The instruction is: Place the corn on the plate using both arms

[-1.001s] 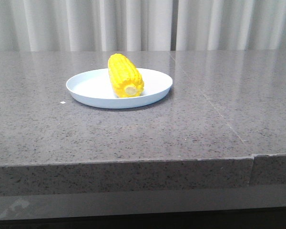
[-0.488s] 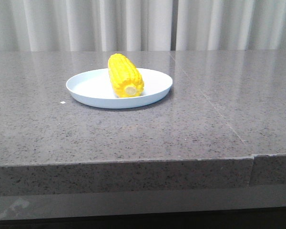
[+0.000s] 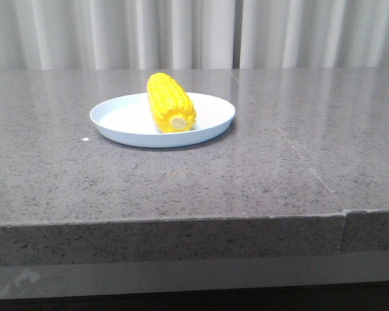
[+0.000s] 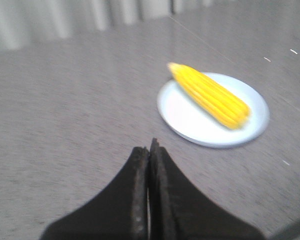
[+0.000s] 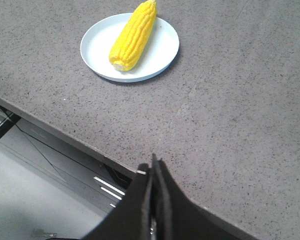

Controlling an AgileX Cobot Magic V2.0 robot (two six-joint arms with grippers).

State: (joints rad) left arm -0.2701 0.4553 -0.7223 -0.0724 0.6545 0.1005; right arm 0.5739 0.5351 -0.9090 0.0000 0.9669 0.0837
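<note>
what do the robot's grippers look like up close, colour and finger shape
Both are matte black. The left gripper has two broad angular fingers tapering to a narrow tip, with a rough, pitted inner edge. The right gripper has the same black wedge shape. No cables or markings show on either.

You're at what looks like a lab test setup: a bare grey speckled stone counter [image 3: 181, 188] with pale curtains [image 3: 181, 32] along its far side.
</note>
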